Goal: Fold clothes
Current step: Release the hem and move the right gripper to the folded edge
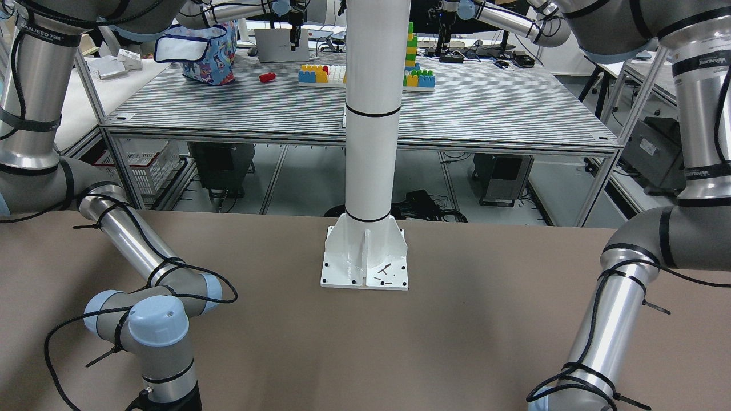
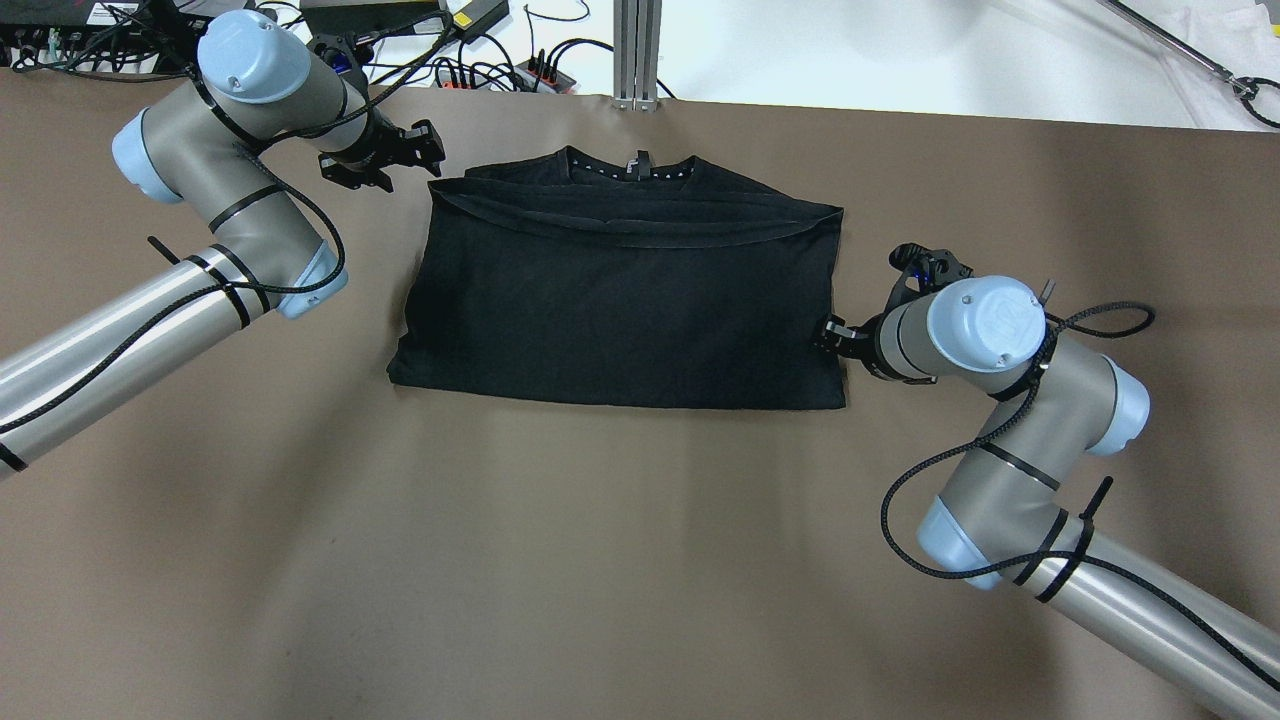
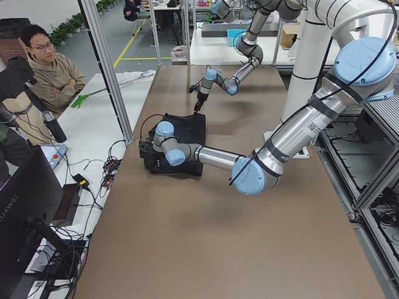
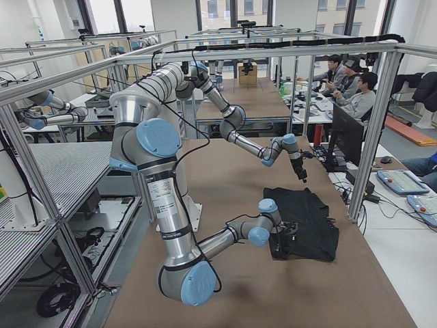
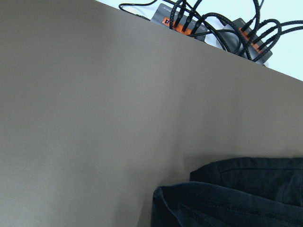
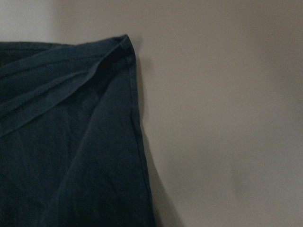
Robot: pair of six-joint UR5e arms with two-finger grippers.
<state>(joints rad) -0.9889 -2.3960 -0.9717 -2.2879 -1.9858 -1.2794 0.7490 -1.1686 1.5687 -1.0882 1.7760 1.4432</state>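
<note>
Closest is the right arm (image 2: 1010,440), elbow bent. On the brown table (image 2: 600,580) a black shirt (image 2: 620,300) lies flat toward the far edge. The left claw (image 2: 400,158) is spread, empty, just off its far-left corner. The right claw (image 2: 832,336) sits at its right edge, can't tell if open.

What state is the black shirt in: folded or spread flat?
Folded once: on the shirt, the hem lies just below the collar; right wrist view shows stacked layers.
</note>
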